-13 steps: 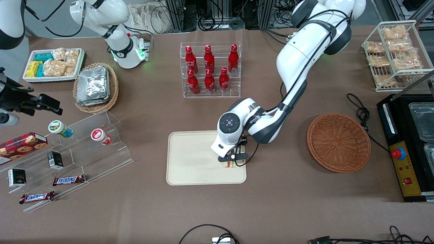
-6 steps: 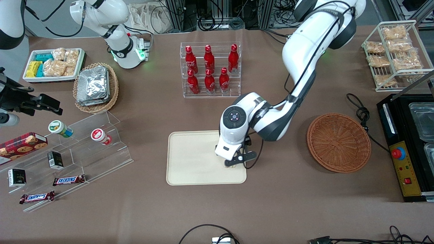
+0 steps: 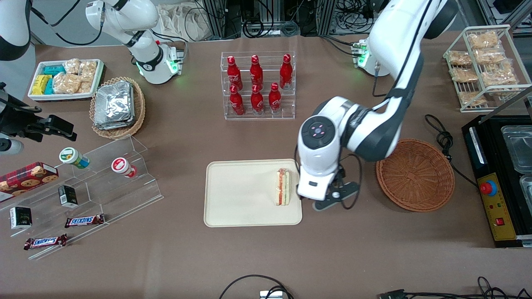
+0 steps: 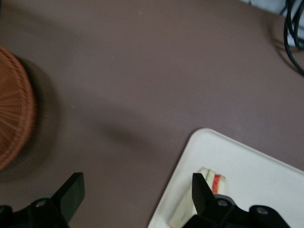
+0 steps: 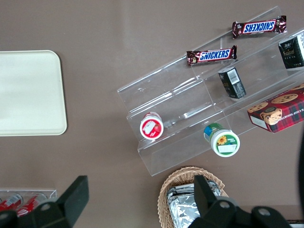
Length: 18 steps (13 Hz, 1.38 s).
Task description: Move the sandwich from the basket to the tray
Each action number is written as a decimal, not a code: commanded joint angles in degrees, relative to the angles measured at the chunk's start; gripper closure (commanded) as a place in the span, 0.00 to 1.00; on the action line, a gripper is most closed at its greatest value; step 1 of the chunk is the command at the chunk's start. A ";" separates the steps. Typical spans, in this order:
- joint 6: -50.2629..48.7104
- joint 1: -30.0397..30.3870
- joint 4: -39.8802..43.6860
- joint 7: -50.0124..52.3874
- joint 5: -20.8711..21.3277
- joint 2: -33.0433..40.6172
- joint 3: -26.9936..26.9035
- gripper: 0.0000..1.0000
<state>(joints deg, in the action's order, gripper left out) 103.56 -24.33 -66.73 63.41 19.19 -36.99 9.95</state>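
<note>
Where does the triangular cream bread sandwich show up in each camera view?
Front view: sandwich lies on the flat cream-beige tray, beside the open gripper.
Left wrist view: sandwich on the tray, partly hidden by one of the fingers.
Right wrist view: not in it.
Shared landmark: the tray.

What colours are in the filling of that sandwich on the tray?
Red-orange and green stripes between pale bread on the sandwich, clearest in the front view; the open end effector hangs beside the tray.

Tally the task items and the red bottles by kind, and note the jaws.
Sandwich, on the tray: 1
Tray: 1
Basket, empty: 1
Red bottles: 6
Total: 9
Gripper between tray and basket, jaws open, holding nothing.
</note>
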 commanded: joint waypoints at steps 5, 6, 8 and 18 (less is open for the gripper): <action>-8.11 -0.46 -1.82 -18.02 -8.80 9.47 -13.88 0.00; -8.55 -0.37 -2.08 -20.23 -9.26 10.52 -15.38 0.00; -11.00 -0.37 -3.22 -26.81 -9.44 12.55 -18.19 0.00; -13.13 -0.19 -5.25 -42.49 -13.48 18.09 -27.08 0.00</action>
<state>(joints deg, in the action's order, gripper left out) 91.02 -24.07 -69.81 22.42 6.42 -21.89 -16.11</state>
